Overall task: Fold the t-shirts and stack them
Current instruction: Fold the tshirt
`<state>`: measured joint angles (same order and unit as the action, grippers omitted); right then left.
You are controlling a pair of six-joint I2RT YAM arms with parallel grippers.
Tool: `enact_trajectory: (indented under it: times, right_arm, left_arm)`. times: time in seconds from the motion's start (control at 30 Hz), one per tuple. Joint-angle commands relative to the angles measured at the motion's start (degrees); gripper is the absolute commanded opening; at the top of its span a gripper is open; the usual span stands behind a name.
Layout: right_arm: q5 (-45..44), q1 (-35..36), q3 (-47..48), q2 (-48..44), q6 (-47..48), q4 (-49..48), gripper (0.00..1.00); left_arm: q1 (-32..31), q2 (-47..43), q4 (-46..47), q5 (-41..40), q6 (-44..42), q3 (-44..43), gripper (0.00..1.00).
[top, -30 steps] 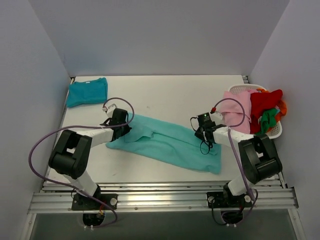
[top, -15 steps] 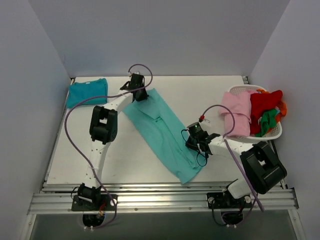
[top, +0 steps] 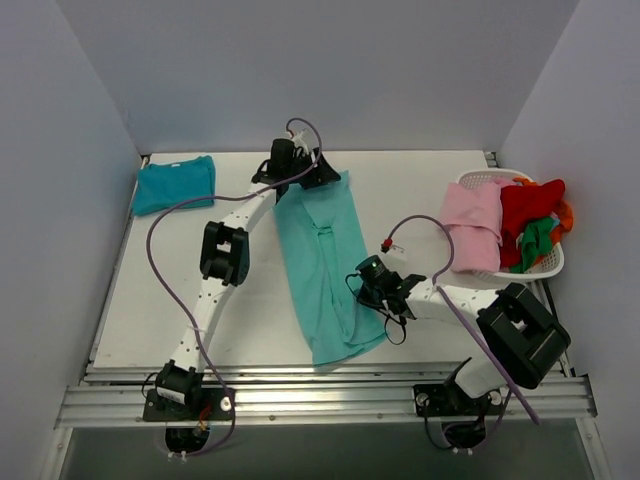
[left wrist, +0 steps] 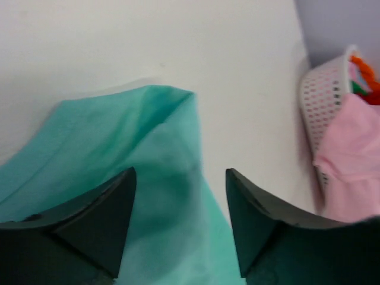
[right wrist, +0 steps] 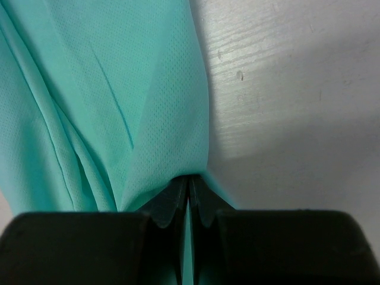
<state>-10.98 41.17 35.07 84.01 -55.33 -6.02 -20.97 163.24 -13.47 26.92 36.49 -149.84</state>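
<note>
- We see the light tee lying as a long band in the middle of the table, running from the upper middle of the top view down to the lower middle, with folds along its length.
- The left gripper is at the band's upper end; in its wrist view the gripper has its jaws apart, with the tee's corner standing up off the table in a raised fold between them.
- The right gripper is at the band's right edge, in the lower middle of the top view.
- In its wrist view the right gripper is clamped on a bunched fold of the tee, with bare table to the right of it.
- The darker tee lies folded in the table's upper left corner, well apart from both grippers.
- A white basket stands at the table's right edge, holding red and green garments.
- A pink garment hangs over the basket's left rim.
</note>
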Motion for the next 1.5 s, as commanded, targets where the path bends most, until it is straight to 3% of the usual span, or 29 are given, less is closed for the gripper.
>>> enact_trajectory:
  times: [0.0, 0.03, 0.07, 0.1, 0.23, 0.27, 0.33, 0.37, 0.4, 0.47, 0.5, 0.53, 0.6, 0.67, 0.8, 0.9, 0.93, 1.0, 1.03, 1.27, 1.47]
  right_arm:
    - [-3.60, 1.28, -1.23, -0.42, -1.97, 2.42, 0.00]
    - [-4.56, 1.72, -1.14, -0.68, -2.06, 2.77, 0.00]
    - [-5.18, 1.72, -0.88, -0.95, -2.06, 3.29, 0.00]
    - [-5.88, 1.81, -0.53, -1.39, -2.06, 4.60, 0.00]
    - [-9.93, 1.90, 1.93, -5.59, -1.19, 9.79, 0.04]
    - [-11.24, 1.99, 3.24, -6.65, -0.92, 10.93, 0.13]
    - [-12.65, 1.90, 4.30, -9.89, 0.56, 13.39, 0.46]
    - [-13.44, 1.90, 4.83, -11.13, 0.84, 14.27, 0.73]
    - [-14.67, 1.90, 5.88, -13.41, 1.10, 16.11, 0.82]
    - [-15.47, 1.81, 6.94, -15.62, 2.16, 18.14, 0.88]
    - [-16.60, 1.72, 7.81, -17.72, 2.33, 20.24, 0.89]
    - [-16.61, 1.72, 8.08, -18.78, 2.51, 20.87, 0.89]
    - [-16.70, 1.72, 7.82, -21.15, 2.95, 22.45, 0.89]
    - [-16.53, 1.55, 7.12, -24.06, 3.04, 22.98, 0.89]
    - [-14.07, 1.37, 4.40, -27.57, 2.60, 23.78, 0.90]
    - [-8.63, 1.02, -0.08, -29.24, 2.51, 20.45, 0.89]
    - [-7.40, 0.85, -1.05, -29.60, 2.51, 19.74, 0.89]
    - [-5.02, 0.76, -2.90, -30.65, 2.25, 18.94, 0.89]
    - [-4.14, 0.67, -3.51, -31.09, 1.98, 18.33, 0.88]
    - [2.63, -1.35, -6.51, -30.66, 2.42, 14.46, 0.85]
    - [4.13, -2.41, -7.38, -29.69, 2.60, 14.19, 0.83]
  left_arm:
    - [-0.39, -5.98, 18.54, 15.17, 3.40, 1.92, 0.76]
    - [-0.21, -7.31, 20.40, 17.88, 5.67, 2.62, 0.85]
    - [0.05, -8.71, 22.42, 18.86, 6.92, 3.49, 0.99]
    - [0.40, -12.29, 24.53, 19.40, 7.88, 5.33, 0.94]
    - [2.68, -25.22, 21.92, 15.72, 5.54, 12.71, 0.94]
    - [3.04, -28.21, 20.35, 12.32, 4.39, 15.08, 0.94]
    - [3.48, -39.10, 16.39, 7.82, 1.06, 25.49, 0.94]
    - [3.39, -42.88, 15.33, 2.14, 0.00, 30.00, 0.94]
    - [3.05, -51.18, 13.84, -1.13, -1.06, 34.92, 0.94]
    - [1.39, -59.40, 10.87, -8.42, -3.44, 49.77, 0.94]
    - [0.59, -66.75, 8.14, -16.46, -3.70, 54.61, 0.94]
    - [-0.20, -70.13, 6.81, -19.85, -2.58, 63.79, 0.94]
    - [-2.84, -78.46, 4.09, -26.53, -0.38, 72.98, 0.94]
    - [-5.73, -83.06, 3.20, -31.64, 3.84, 86.29, 0.96]
    - [-17.40, -93.51, 4.69, -39.39, 16.37, 104.73, 0.99]
    - [-25.41, -96.34, -3.72, -46.23, 21.76, 108.61, 1.00]
    - [-31.00, -96.70, -7.06, -48.69, 26.83, 108.97, 1.00]
    - [-36.04, -98.46, -14.55, -52.84, 32.83, 111.33, 1.00]
    - [-40.25, -99.33, -15.00, -53.02, 36.42, 112.56, 1.00]
    - [-52.49, -101.46, -15.09, -54.34, 47.26, 116.80, 1.00]
    - [-56.54, -94.70, -8.51, -52.41, 49.20, 115.66, 1.00]
